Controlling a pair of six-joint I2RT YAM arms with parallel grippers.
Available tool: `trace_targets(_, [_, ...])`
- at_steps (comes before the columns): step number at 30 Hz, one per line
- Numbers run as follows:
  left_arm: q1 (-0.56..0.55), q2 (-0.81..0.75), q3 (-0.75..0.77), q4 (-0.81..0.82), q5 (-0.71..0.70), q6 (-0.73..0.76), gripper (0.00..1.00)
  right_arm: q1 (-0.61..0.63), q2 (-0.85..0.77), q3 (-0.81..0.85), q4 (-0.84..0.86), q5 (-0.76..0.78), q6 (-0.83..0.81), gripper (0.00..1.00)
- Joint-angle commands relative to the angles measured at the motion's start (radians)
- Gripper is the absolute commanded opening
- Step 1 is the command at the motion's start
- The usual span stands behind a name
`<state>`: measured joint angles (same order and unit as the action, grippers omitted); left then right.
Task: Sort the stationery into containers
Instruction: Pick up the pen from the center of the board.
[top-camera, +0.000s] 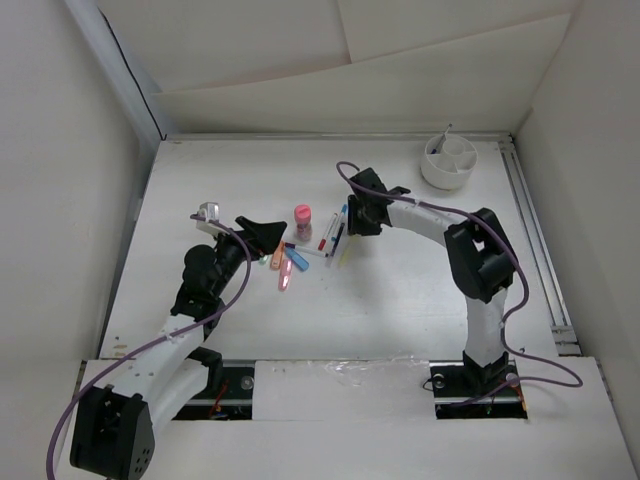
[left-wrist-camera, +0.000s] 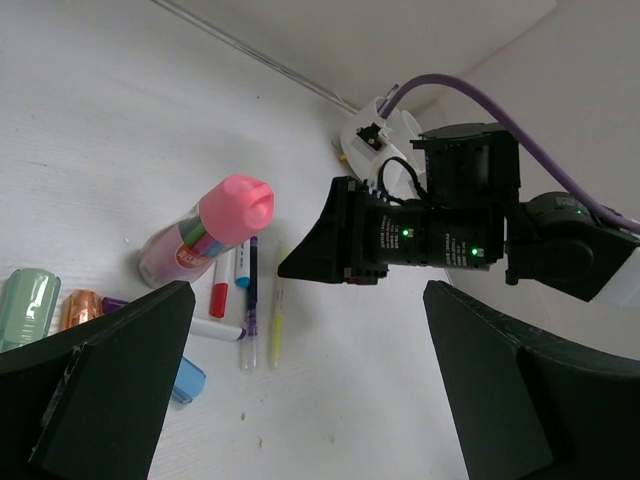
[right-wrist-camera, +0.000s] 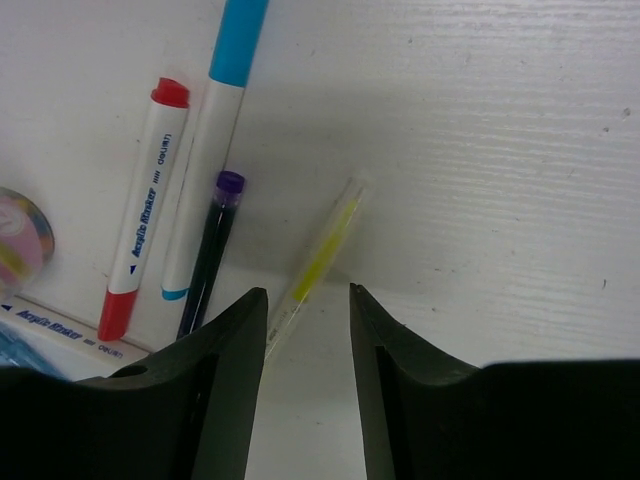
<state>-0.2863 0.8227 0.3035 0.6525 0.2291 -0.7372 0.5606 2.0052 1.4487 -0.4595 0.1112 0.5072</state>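
Thin pens lie side by side on the table (top-camera: 335, 232). In the right wrist view I see a red marker (right-wrist-camera: 145, 225), a blue marker (right-wrist-camera: 215, 130), a purple pen (right-wrist-camera: 212, 245) and a yellow pen (right-wrist-camera: 322, 250). My right gripper (right-wrist-camera: 307, 300) is open, low over the table, with the yellow pen's lower end between its fingers, close to the left one. A pink capped bottle (top-camera: 303, 218) stands upright left of the pens. Highlighters (top-camera: 285, 265) lie near my left gripper (top-camera: 264, 233), which is open and empty. The round white divided cup (top-camera: 447, 160) stands at the back right.
A pen stands in the cup's rear compartment (top-camera: 446, 134). In the left wrist view the green (left-wrist-camera: 25, 305), orange (left-wrist-camera: 78, 308) and blue (left-wrist-camera: 185, 380) highlighters lie at the left, and the right gripper's body (left-wrist-camera: 400, 235) hangs ahead. White walls enclose the table.
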Motion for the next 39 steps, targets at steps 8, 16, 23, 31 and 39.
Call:
trace_targets(8, [-0.001,-0.03,0.029,0.022,0.016,0.015,1.0,-0.004,0.044,0.05,0.039,0.059,0.03,0.42])
trace_targets(16, [-0.001,-0.03,0.029,0.022,0.016,0.015,1.0,-0.022,0.078,0.091,0.048,0.05,0.03,0.4])
trace_targets(23, [-0.001,-0.03,0.029,0.022,0.007,0.015,1.0,-0.022,0.096,0.091,0.039,0.071,0.03,0.37])
trace_targets(31, [-0.001,-0.03,0.029,0.022,0.007,0.015,1.0,-0.031,0.107,0.101,0.039,0.071,0.03,0.24])
trace_targets(39, [-0.001,-0.03,0.029,0.013,0.007,0.015,1.0,-0.053,0.044,0.05,0.125,0.004,0.039,0.02])
